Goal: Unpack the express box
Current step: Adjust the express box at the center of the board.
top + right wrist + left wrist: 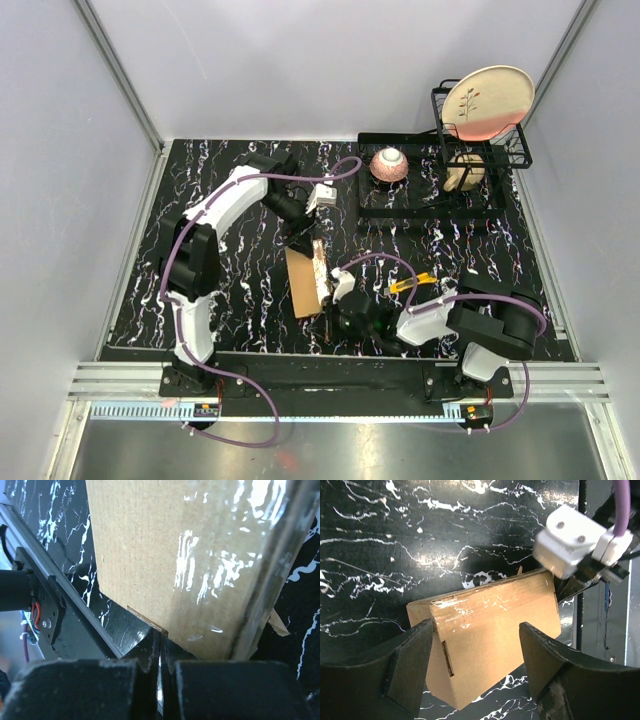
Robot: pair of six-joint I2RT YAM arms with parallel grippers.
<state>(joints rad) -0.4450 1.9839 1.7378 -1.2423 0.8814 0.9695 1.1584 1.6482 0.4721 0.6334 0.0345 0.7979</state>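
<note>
The express box (303, 283) is a flat brown cardboard box near the middle of the table, with shiny clear tape over its top face (200, 555). In the top view it appears tipped up on one long edge. My left gripper (303, 240) hangs over its far end, open, with one finger (410, 665) on each side of the box (490, 630); the left finger overlaps a corner and the right one overlaps the box's face and lower edge. My right gripper (328, 300) is shut with nothing between its jaws. Its tips (160, 647) press against the box's near edge, just under a thin cardboard lip.
A yellow utility knife (410, 285) lies right of the box, beside my right arm. At the back right a black wire dish rack (500, 150) holds a plate (487, 100), with a pink bowl (389, 165) on a black frame next to it. Grey walls enclose the table.
</note>
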